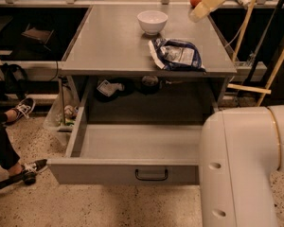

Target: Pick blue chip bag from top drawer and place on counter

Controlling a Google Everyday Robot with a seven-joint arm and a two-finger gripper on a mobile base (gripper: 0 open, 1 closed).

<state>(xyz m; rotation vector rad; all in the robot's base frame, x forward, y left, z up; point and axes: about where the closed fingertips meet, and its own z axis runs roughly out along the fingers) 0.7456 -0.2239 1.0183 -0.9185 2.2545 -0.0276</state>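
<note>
Camera view: hand (204, 6) (cut off) over counter (109, 44) back-right corner

Warm, dim light is falling from above onto the counter (113, 41), spreading evenly across it. On the counter's right side the blue chip bag (176, 55) is giving off small glints. Under the counter the recess is lying in deep shadow. Above the counter's far right corner the gripper (199, 11) is glowing pale yellow.

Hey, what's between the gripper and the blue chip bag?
Nothing but bare counter. In the camera view the gripper hangs above the far right edge, apart from the bag.
</note>
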